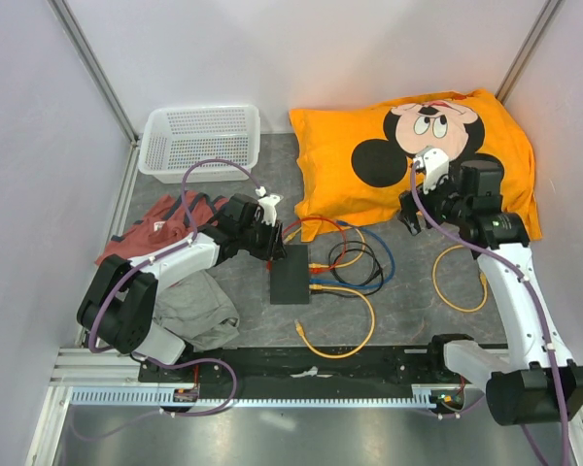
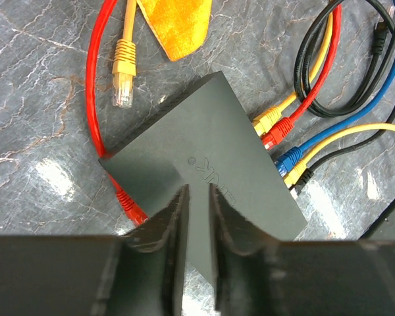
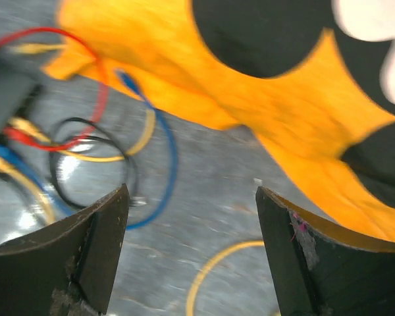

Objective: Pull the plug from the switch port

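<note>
Grey marbled tabletop [image 1: 408, 291] carries the switch [image 2: 204, 158] right under the left hand [image 2: 199, 210], fingers a slit apart, holding nothing — best pressed down to pin it while the right hand [image 3: 191, 250], spread wide and empty, takes one plug [image 2: 268, 118] squarely and pulls straight out. Basket [image 1: 204, 109], far beyond the left hand, looks bare inside.

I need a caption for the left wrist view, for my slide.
Left claw, jaws narrowly apart, over the black switch with several cables plugged in; a loose yellow plug lies beside.

Cables [image 2: 280, 128] crowd the switch [image 2: 204, 151] along its ports.
</note>
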